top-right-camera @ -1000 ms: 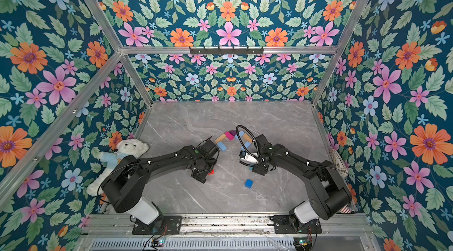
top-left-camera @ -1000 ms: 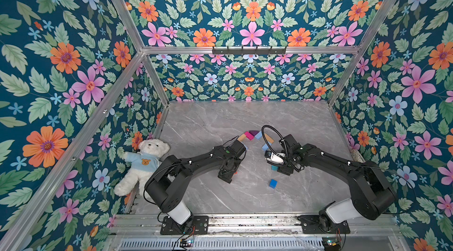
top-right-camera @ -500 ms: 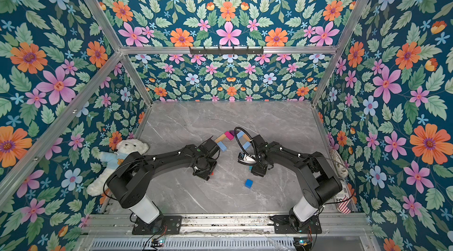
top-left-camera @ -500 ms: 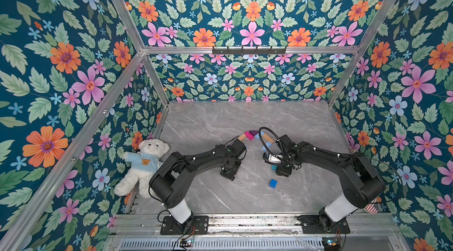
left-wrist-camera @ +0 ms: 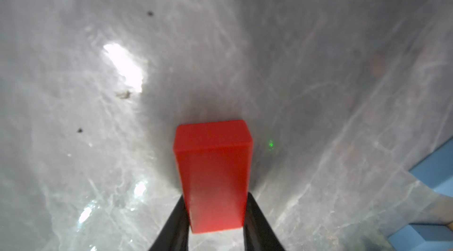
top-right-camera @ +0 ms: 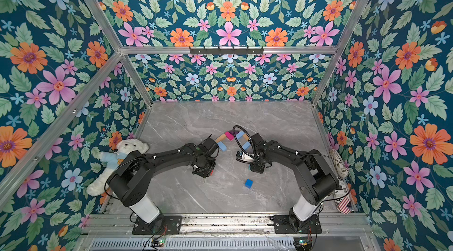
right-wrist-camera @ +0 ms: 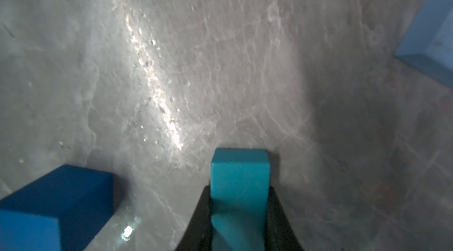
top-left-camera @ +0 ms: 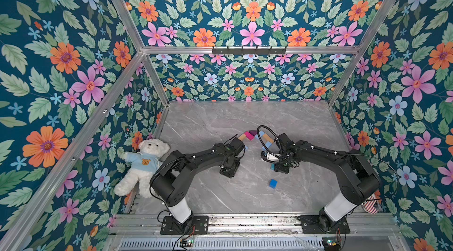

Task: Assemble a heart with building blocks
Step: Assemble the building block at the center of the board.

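Pick step: my left claw [left-wrist-camera: 215, 203] grips the red block [left-wrist-camera: 212, 164]; my right claw [right-wrist-camera: 239, 198] grips the teal block [right-wrist-camera: 240, 171]. Next, I judge: lift both and seat them against the unfinished heart [top-left-camera: 249, 135].

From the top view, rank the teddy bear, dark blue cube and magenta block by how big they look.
Largest by far: teddy bear.
Then magenta block and dark blue cube: they look about alike, too small to rank.

A white teddy bear [top-left-camera: 144, 164] in a light blue shirt lies at 9 o'clock, at the edge of the grey marble worktop [top-left-camera: 220, 119]. Floral walls [top-left-camera: 252, 12] stand around it. A black hook rail [top-left-camera: 248, 50] hangs at 12 o'clock.
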Controlling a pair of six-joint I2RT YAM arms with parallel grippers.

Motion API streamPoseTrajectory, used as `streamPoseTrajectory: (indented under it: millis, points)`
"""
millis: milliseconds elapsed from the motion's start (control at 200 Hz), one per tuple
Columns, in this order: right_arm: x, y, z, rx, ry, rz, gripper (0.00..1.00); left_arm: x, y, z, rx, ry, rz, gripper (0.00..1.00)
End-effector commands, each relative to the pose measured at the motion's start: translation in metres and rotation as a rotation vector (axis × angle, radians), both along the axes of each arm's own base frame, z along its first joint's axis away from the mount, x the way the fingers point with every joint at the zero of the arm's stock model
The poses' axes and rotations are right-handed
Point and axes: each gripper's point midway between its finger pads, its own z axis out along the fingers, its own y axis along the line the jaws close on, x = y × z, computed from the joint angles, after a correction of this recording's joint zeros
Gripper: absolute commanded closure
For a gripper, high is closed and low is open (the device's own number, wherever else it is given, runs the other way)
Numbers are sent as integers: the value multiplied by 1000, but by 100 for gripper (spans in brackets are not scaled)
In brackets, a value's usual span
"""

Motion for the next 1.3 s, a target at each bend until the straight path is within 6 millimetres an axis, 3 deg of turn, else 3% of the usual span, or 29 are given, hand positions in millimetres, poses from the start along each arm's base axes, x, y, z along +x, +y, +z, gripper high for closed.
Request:
streamPoseTrajectory:
  millis: [0, 320, 460, 585, 865, 1295]
  points:
    - [-2, -12, -2, -44, 16, -56, 100, 15, 12, -1, 95, -70, -51, 68]
    - [76, 4, 91, 243, -156, -493, 100, 48, -32, 28, 142, -141, -285, 70]
    - [102, 2, 118, 316, -194, -736, 100, 50, -52, 30, 139, -149, -318, 70]
    - [108, -12, 120, 301, -171, -908, 100, 47, -69, 30, 135, -151, -338, 70]
    - [111, -38, 111, 203, -222, -1001, 100, 50, -98, 17, 132, -136, -367, 70]
    - [113, -38, 108, 196, -211, -1007, 100, 62, -116, 6, 135, -124, -382, 70]
